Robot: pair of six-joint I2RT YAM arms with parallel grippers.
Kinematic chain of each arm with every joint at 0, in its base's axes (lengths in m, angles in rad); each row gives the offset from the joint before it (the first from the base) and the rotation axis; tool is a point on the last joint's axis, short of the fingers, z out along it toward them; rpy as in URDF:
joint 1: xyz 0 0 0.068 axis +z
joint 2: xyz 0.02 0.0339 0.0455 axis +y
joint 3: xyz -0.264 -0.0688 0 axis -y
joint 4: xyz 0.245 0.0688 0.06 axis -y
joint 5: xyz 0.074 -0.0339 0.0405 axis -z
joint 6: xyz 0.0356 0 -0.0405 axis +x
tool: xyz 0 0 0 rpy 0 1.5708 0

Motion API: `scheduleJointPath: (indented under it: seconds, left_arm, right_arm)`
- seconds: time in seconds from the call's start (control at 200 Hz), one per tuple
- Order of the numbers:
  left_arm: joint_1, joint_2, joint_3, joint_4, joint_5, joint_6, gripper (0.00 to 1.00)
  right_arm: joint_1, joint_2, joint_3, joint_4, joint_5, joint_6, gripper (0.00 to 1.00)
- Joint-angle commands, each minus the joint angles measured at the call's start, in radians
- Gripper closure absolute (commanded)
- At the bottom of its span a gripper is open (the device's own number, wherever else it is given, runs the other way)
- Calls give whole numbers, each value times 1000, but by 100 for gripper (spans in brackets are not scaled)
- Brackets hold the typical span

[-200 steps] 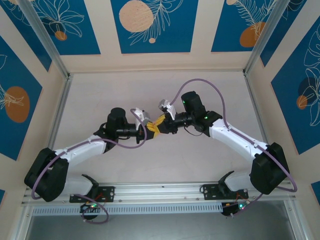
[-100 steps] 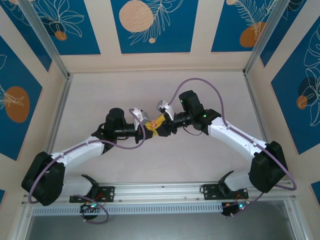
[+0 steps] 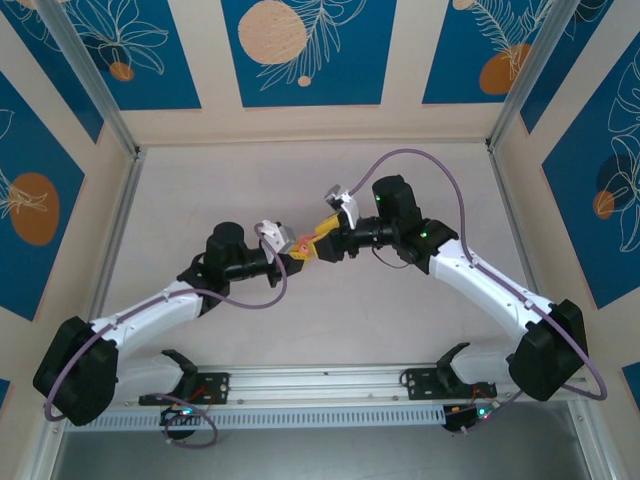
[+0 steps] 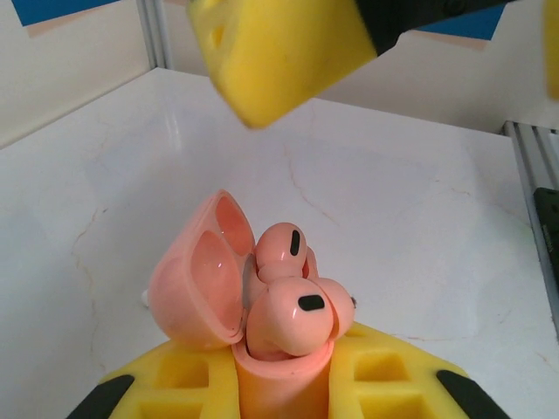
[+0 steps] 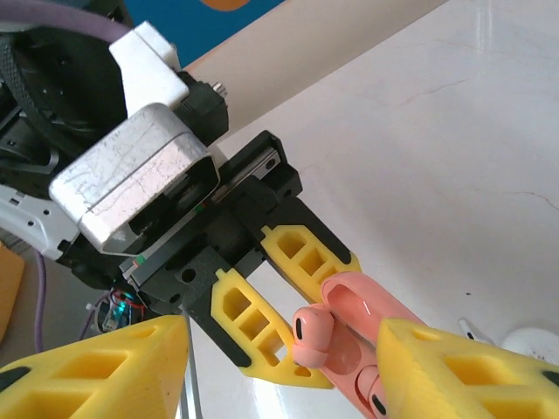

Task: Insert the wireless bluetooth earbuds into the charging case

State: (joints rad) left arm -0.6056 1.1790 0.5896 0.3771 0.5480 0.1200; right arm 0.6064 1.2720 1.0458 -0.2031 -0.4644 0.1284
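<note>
I am reaching over the table [image 3: 300,180], my two wrists meeting near its middle. My left gripper [image 4: 284,397] is clamping the pink case [image 4: 278,380] by its base between both yellow fingers, the lid [image 4: 196,284] hanging open to one side. My right gripper [image 5: 279,371] is hovering just beside it, jaws spread wide and holding nothing. Two pink earbuds [image 4: 293,310] are sitting in the case's mouth, their heads poking above the rim.

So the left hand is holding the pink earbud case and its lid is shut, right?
No, the rounded lid is open, not shut. The left wrist view shows it flipped back while the left hand holds the salmon-pink plastic charging case.
</note>
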Motion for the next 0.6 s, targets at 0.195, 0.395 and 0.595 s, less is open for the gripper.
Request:
scheduleJointPath:
  seconds: [0.195, 0.395, 0.595]
  left_arm:
    - [-14, -10, -15, 29, -34, 31, 84]
    - [-16, -11, -11, 26, -35, 30, 84]
    - [-16, -14, -11, 28, -36, 27, 84]
  right_arm:
    - [26, -62, -29, -80, 111, 140, 61]
    - [68, -40, -50, -62, 125, 206, 67]
    - [81, 1, -46, -56, 139, 224, 69]
